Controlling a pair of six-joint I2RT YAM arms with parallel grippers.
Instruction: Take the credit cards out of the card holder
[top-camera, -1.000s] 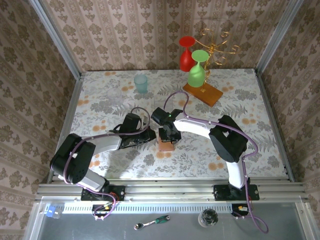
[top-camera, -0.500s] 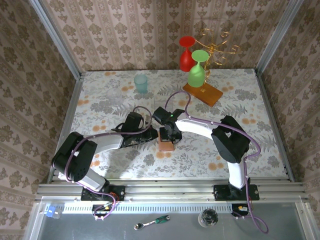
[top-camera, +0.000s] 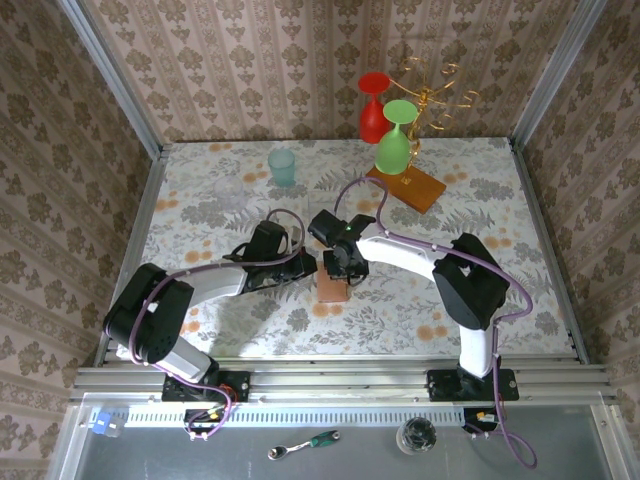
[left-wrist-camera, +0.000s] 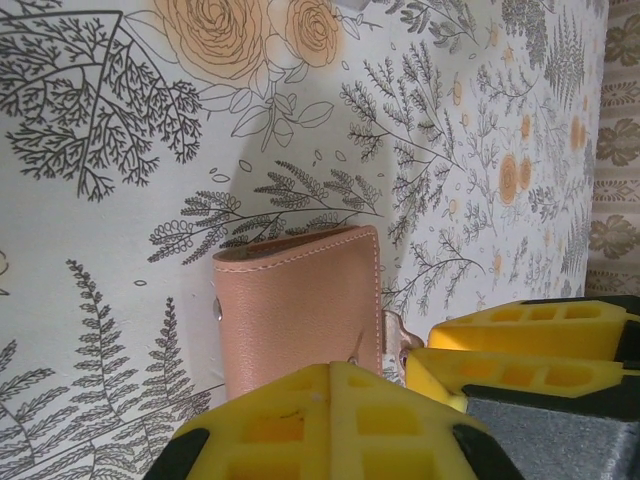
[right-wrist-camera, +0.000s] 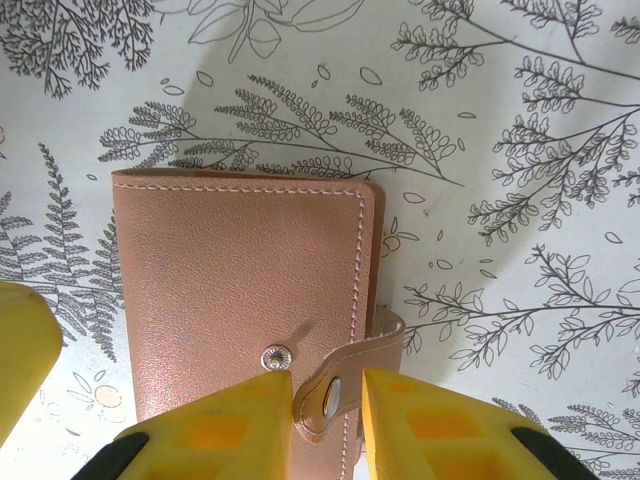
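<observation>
The card holder (right-wrist-camera: 240, 290), tan-brown leather, lies shut and flat on the floral table (top-camera: 333, 288). Its strap tab (right-wrist-camera: 345, 385) is unsnapped and curls up off the cover, beside the bare snap stud (right-wrist-camera: 276, 357). My right gripper (right-wrist-camera: 327, 400) hangs over the holder's edge, its jaws a little apart with the tab standing between them. My left gripper (left-wrist-camera: 330, 368) is shut, its tips hovering by the holder's left edge. In the top view both grippers meet over the holder, the left (top-camera: 305, 268) and the right (top-camera: 340, 268). The credit cards are hidden inside.
A teal cup (top-camera: 282, 167) stands at the back of the table. At the back right, a wooden rack base (top-camera: 405, 187) carries a gold wire rack (top-camera: 430, 85), with a red glass (top-camera: 372, 105) and a green glass (top-camera: 396, 140). Papered walls close in the table.
My right wrist has shifted slightly back and to the right over the holder, and its jaws have closed and parted again round the strap tab. The left arm has barely moved.
</observation>
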